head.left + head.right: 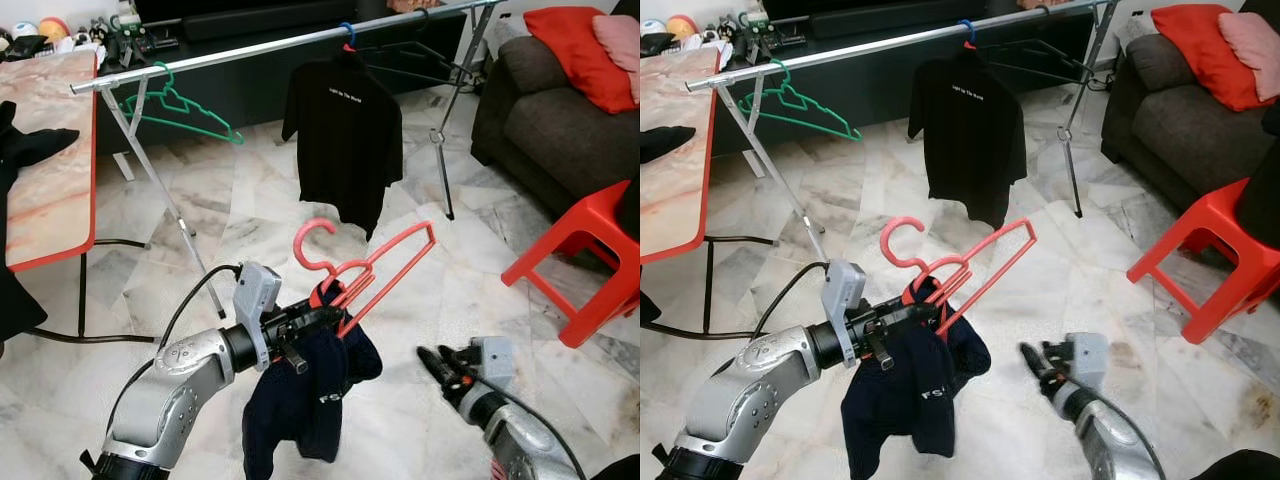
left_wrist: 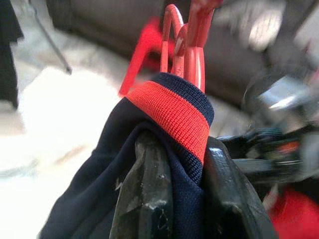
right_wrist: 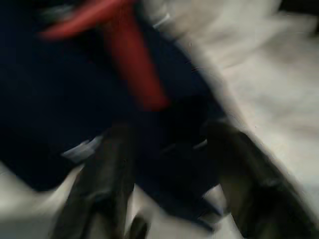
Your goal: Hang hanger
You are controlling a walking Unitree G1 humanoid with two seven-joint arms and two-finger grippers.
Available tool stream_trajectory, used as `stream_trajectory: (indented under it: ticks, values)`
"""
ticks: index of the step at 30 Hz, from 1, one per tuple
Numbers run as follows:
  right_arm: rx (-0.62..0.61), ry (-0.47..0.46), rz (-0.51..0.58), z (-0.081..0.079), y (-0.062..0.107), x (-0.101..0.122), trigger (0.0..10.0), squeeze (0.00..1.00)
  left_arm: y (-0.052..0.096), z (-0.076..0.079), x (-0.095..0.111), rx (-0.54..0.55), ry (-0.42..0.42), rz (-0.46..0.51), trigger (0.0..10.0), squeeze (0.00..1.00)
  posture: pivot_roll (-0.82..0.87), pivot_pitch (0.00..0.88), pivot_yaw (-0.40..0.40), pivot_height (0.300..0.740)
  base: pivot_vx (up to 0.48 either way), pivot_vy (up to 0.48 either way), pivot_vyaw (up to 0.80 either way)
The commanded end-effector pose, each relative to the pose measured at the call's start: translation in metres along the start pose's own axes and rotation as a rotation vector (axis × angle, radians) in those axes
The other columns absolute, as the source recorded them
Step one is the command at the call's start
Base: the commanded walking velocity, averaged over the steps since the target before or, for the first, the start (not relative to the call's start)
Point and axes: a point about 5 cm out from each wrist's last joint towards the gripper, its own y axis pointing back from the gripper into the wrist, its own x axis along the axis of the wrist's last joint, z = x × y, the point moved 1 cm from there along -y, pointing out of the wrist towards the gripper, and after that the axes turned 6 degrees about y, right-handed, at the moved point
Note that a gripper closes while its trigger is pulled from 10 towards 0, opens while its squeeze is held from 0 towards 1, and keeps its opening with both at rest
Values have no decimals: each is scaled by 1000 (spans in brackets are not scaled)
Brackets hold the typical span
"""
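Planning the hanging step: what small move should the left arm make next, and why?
Probably draw the left end effector back and down, so the hanger's free end can go into the collar first. It is shut on the navy garment and red hanger, held low, well short of the rail, with the hook pointing up and free.

I see the left arm (image 1: 175,375) bent at the elbow, forearm running across the body toward the right, wrist level. Its left gripper (image 1: 322,312) is clamped, fingers (image 2: 144,199) pinched on the navy shirt (image 1: 305,395) at its collar, with the red hanger (image 1: 365,270) sticking up from the grasp. The right arm (image 1: 510,435) is low, forearm angled up and leftward. The right gripper (image 1: 437,365) has its fingers (image 3: 107,174) spread apart, holding nothing, pointing toward the shirt; wrist view blurred.
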Motion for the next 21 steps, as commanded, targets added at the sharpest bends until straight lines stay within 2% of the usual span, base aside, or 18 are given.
stream_trajectory:
  ticks: [1,2,3,5,7,11,12,13,17,18,19,21]
  values:
    - [82,47,-28,-7,3,1,10000,0,0,2,-5,-13,-33,-25,10000,0,-37,171,-15,740,0,0,0]
    - [130,84,-38,-10,7,4,10000,0,1,-1,-9,1,-44,-56,10000,0,-37,170,-15,740,0,0,0]
    - [225,180,-13,-12,19,28,10000,0,6,-11,-24,65,-69,-150,10000,0,-48,169,-14,740,0,0,0]
    - [322,237,26,-19,30,51,10000,0,10,-16,-37,99,-100,-228,10000,0,-50,166,-15,740,0,0,0]
    - [390,278,39,-24,37,61,10000,0,12,-17,-46,103,-129,-281,10000,0,-50,166,-15,740,0,0,0]
    - [467,328,-5,-27,51,72,10000,0,14,-15,-59,85,-164,-352,10000,0,-52,159,-14,740,0,0,0]
    - [481,336,-32,-20,55,74,10000,0,16,-12,-63,50,-182,-397,10000,0,-52,159,-14,740,0,0,0]
    - [481,336,-32,-20,55,74,10000,0,16,-12,-63,50,-182,-397,10000,0,-52,159,-14,740,0,0,0]
    - [518,362,-116,-9,51,61,10000,0,19,3,-58,-120,-192,-445,10000,0,-48,154,-12,740,0,0,0]
    - [518,362,-116,-9,51,61,10000,0,19,3,-58,-120,-192,-445,10000,0,-48,154,-12,740,0,0,0]
    - [550,361,-153,-11,49,58,10000,0,21,12,-56,-224,-221,-483,10000,0,-38,154,-7,740,0,0,0]
    - [583,346,-166,-13,45,58,10000,0,23,17,-56,-286,-242,-521,10000,0,-38,153,-4,740,0,0,0]
